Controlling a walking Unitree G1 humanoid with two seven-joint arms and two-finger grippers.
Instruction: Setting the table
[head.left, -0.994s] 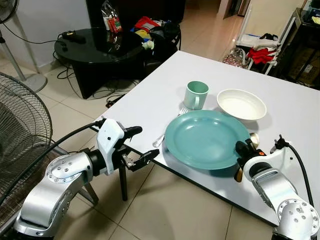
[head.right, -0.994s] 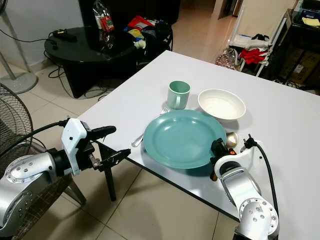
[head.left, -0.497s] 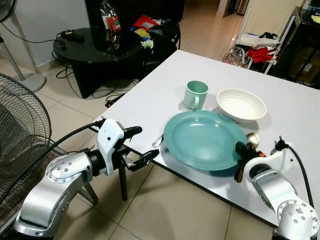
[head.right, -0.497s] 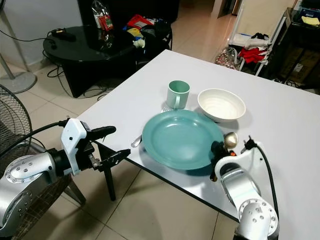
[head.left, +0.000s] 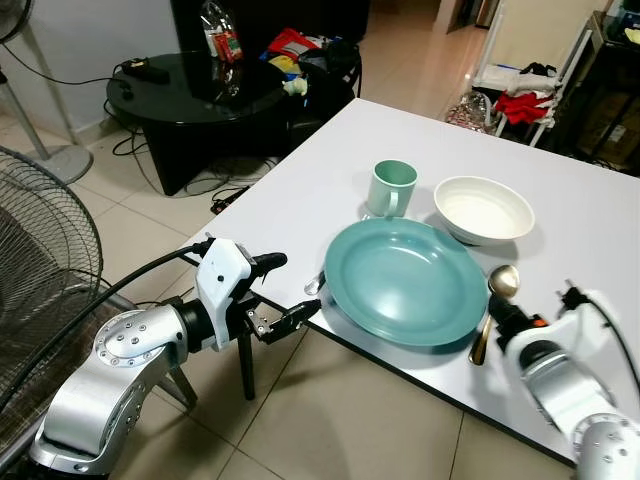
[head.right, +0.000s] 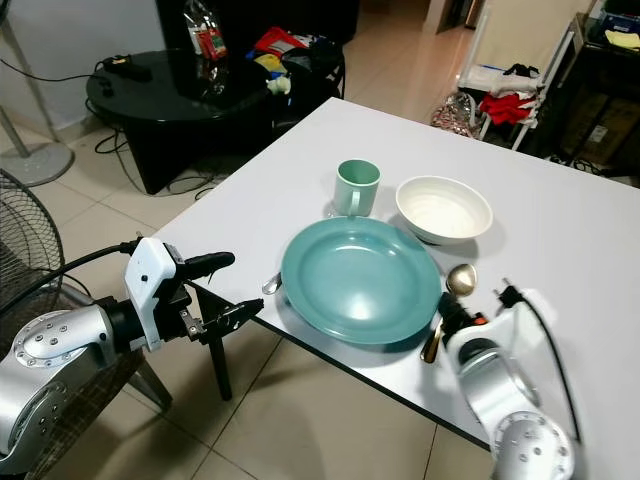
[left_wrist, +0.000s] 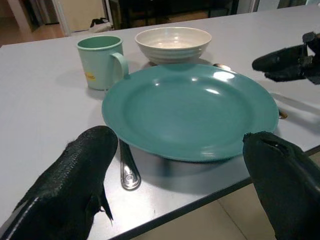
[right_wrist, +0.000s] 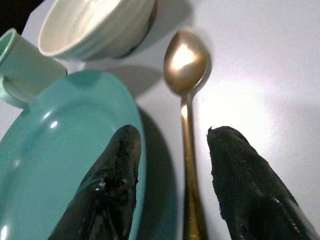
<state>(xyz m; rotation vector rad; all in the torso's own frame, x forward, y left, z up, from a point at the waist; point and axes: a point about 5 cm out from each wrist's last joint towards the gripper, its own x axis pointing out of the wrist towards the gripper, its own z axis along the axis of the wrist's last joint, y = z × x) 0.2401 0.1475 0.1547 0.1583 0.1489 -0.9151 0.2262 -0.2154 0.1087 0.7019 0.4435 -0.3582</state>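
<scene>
On the white table (head.left: 300, 200) a teal plate (head.left: 405, 280) lies near the front edge. Behind it stand a teal mug (head.left: 392, 188) and a white bowl (head.left: 483, 208). A gold spoon (head.left: 497, 290) lies flat just right of the plate. A fork (head.left: 316, 283) pokes out from the plate's left side. My right gripper (head.left: 495, 315) is open at the spoon's handle end, one finger (right_wrist: 115, 175) by the plate rim and the other beyond the spoon (right_wrist: 185, 65). My left gripper (head.left: 298, 285) hangs open off the table's front left edge, facing the plate (left_wrist: 190, 110).
A black round table (head.left: 190, 95) with clutter stands at the back left. A large fan (head.left: 40, 260) is on my left. A dark table leg (head.left: 246, 365) drops below my left gripper. A rack with red clothes (head.left: 525, 100) is at the back right.
My right gripper has moved to the right, away from the plate, and the spoon now lies free beside the plate. The left arm has barely moved.
</scene>
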